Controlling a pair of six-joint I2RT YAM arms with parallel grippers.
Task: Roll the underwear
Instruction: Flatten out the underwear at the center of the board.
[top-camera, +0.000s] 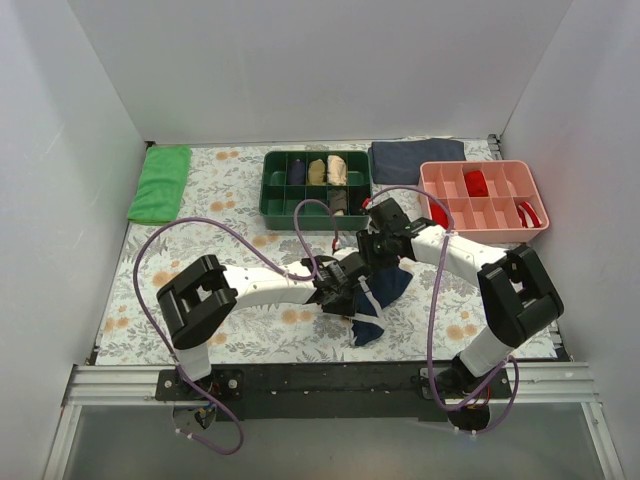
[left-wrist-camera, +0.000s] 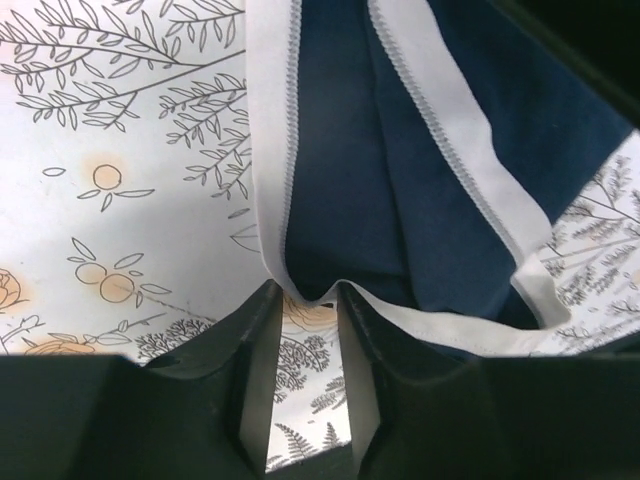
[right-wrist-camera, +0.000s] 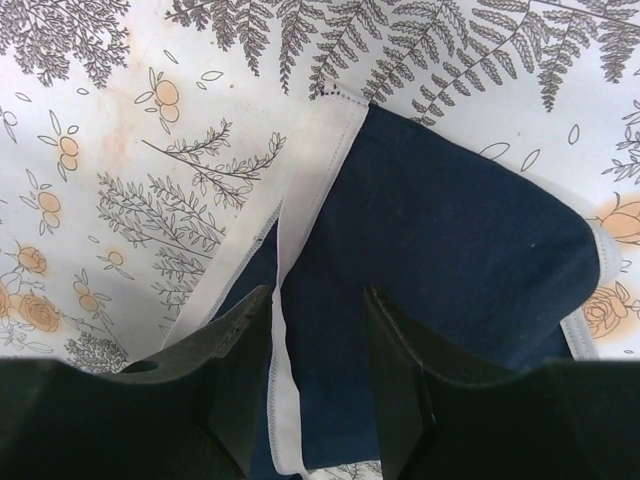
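underwear (left-wrist-camera: 400, 180) piping — across left gripper (left-wrist-camera: 308, 295) tips

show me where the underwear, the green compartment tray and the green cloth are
underwear (right-wrist-camera: 450, 250), right wrist view, on the navy fabric panel
green compartment tray (top-camera: 278, 220), top view, on its front wall
green cloth (top-camera: 160, 183), top view, on its middle
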